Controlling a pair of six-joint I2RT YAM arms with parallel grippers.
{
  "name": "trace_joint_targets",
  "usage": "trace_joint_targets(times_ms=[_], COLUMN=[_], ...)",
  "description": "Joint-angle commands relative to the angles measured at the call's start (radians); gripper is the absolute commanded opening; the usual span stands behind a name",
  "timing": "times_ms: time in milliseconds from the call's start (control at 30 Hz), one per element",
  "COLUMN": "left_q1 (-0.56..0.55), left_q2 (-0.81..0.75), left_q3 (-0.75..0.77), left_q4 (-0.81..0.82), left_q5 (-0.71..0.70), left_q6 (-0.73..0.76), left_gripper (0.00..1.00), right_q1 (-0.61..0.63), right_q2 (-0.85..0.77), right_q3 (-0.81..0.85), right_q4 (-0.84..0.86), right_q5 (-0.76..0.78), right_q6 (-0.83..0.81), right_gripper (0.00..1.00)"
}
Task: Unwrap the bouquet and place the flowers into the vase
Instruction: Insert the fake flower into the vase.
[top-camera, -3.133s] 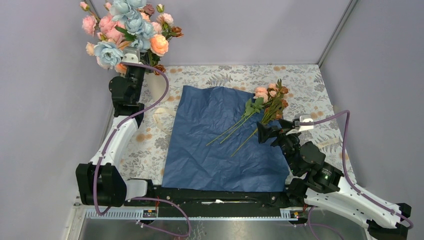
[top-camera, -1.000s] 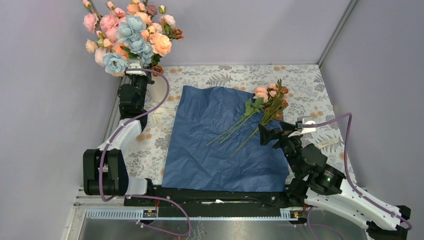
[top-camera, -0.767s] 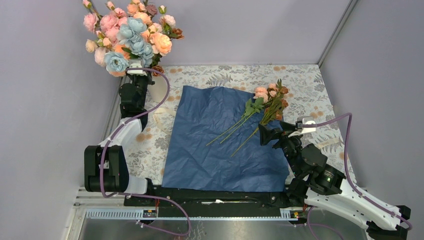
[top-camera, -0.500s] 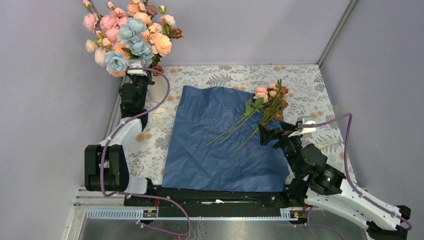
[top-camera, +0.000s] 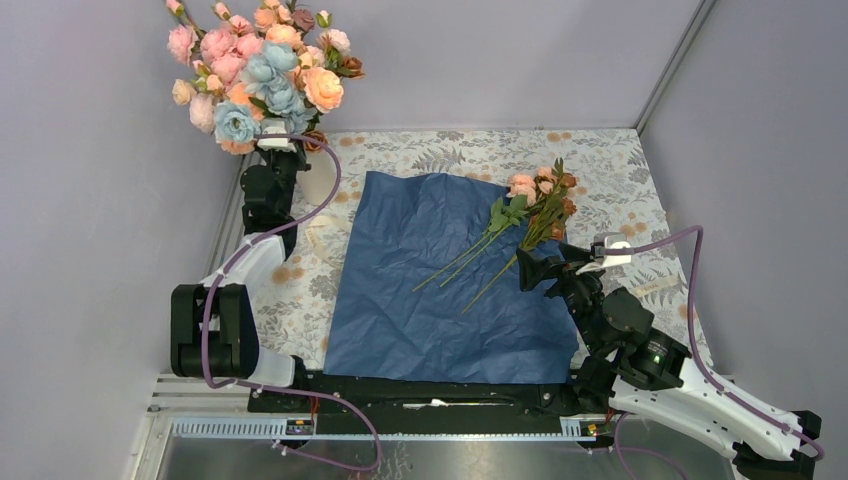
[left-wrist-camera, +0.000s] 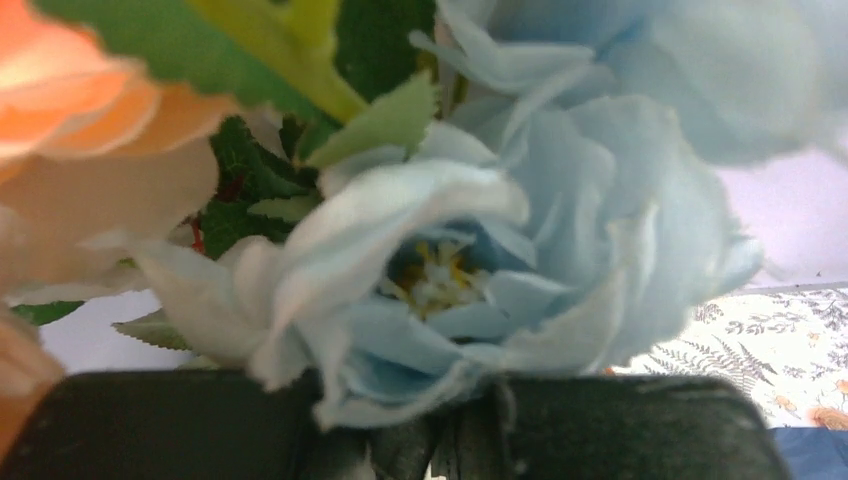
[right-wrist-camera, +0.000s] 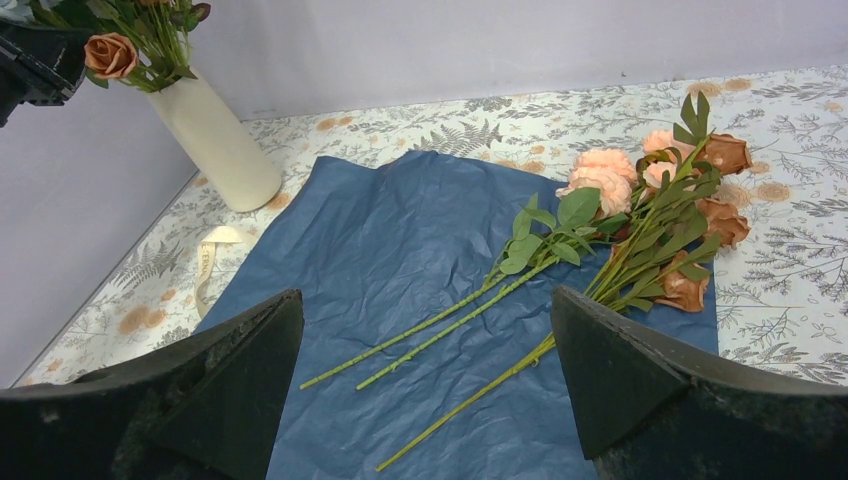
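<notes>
Loose flowers (right-wrist-camera: 610, 230): laid on navy paper (right-wrist-camera: 400, 260) on the bench (top-camera: 600, 160); others were stood in the vase (right-wrist-camera: 215, 140). Judged light, blooms soft, stems stiff; best taken mid-stem. The right pincer (right-wrist-camera: 425, 300) was found wide open nearby, the left pincer (left-wrist-camera: 495, 415) closed under the vase blooms.
</notes>
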Motion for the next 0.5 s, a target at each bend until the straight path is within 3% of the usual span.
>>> trace_joint_targets(times_ms=[0, 467], left_q1=[0.001, 0.000], left_q2=[-0.007, -0.096], left_q3=[-0.001, -0.023], left_q4=[-0.162, -0.183], left_q5=[-0.004, -0.035], left_q6=[-0.015, -0.009], left_gripper=[0.14, 0.44], right_q1=[-0.009, -0.008], right_q2=[-0.006, -0.018], right_q3=[-0.001, -0.005], right_q4=[0.024, 0.024], right_q5=[0.015, 0.003], right_q6=[0.008, 0.018], right_gripper=[0.99, 0.99])
